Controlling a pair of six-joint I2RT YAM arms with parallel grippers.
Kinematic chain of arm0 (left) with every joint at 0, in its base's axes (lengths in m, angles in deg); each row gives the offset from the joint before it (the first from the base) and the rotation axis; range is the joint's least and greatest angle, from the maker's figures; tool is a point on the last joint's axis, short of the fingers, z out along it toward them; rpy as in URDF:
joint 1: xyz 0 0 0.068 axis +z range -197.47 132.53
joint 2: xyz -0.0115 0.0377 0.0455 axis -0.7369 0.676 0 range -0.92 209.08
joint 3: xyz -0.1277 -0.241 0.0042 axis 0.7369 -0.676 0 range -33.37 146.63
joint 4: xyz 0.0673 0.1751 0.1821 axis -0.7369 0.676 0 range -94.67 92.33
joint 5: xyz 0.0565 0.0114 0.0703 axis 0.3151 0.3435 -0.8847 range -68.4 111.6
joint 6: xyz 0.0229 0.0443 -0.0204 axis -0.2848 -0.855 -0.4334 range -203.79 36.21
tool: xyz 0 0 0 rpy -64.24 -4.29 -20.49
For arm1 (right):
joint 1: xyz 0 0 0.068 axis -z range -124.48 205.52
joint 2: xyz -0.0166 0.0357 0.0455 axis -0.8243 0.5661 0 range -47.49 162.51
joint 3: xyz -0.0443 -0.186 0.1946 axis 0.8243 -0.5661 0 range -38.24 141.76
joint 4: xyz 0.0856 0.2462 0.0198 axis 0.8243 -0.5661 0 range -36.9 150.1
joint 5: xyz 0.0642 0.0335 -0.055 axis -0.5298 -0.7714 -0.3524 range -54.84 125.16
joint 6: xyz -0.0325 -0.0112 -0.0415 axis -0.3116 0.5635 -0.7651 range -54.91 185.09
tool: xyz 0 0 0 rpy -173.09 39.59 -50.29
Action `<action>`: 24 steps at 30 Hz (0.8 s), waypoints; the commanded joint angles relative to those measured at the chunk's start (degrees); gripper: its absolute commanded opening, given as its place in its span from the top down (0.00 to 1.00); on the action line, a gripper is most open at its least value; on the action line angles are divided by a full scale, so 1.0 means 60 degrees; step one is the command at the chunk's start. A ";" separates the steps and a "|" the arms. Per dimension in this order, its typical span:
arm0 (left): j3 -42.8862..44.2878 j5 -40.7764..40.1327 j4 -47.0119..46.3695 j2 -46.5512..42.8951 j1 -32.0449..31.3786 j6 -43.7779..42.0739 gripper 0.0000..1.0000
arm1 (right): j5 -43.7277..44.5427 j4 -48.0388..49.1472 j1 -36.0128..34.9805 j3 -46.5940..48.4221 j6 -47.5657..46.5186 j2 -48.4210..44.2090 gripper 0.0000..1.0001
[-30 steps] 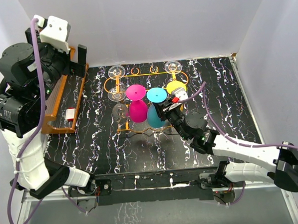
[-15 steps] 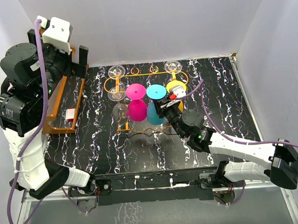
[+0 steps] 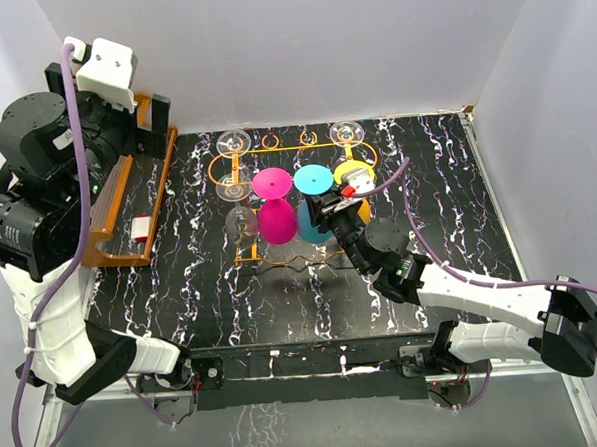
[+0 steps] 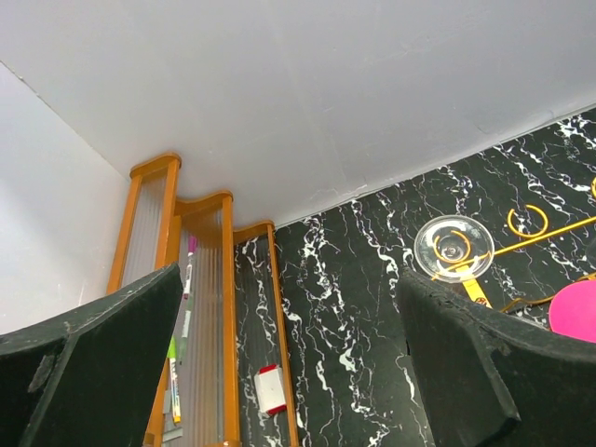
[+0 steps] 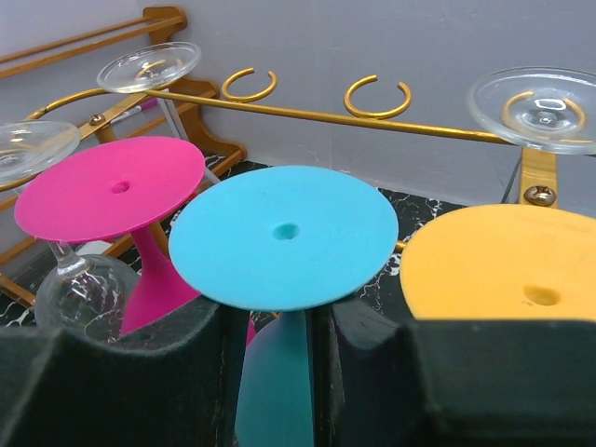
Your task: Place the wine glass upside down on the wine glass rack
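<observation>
The wine glass rack (image 3: 294,147) is a thin orange wire frame at the back middle, and its top rail with ring loops shows in the right wrist view (image 5: 307,114). My right gripper (image 3: 326,220) (image 5: 277,335) is opening around the stem of a cyan wine glass (image 3: 313,183) (image 5: 284,233). The glass is upside down, foot up, inside the rack between a pink glass (image 3: 272,185) and a yellow glass (image 3: 354,171). My left gripper (image 3: 151,116) (image 4: 289,307) is open and empty, raised at the far left above the wooden shelf.
A stepped orange-brown wooden shelf (image 3: 128,212) stands at the left with markers and a white eraser (image 3: 139,229) on it. Clear glasses (image 3: 233,143) (image 3: 347,133) (image 3: 240,224) hang upside down in the rack. White walls close in the back and sides.
My right gripper has moved a little further into the rack with the cyan glass. The left arm has shifted slightly but stays raised at the left.
</observation>
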 commanded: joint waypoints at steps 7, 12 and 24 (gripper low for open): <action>-0.0102 -0.0373 -0.0164 -0.0448 0.0057 -0.0113 0.03 | -0.0072 0.0263 -0.0124 0.0155 0.0231 -0.0503 0.62; -0.0305 -0.0599 -0.0215 -0.0508 0.0057 -0.0310 0.03 | -0.0829 -0.1084 -0.0238 0.0115 0.1003 -0.1250 0.03; -0.1039 -0.0832 -0.0125 -0.0892 0.0249 -0.0549 0.03 | -0.1288 -0.4521 -0.0514 0.0182 0.2183 -0.3765 0.02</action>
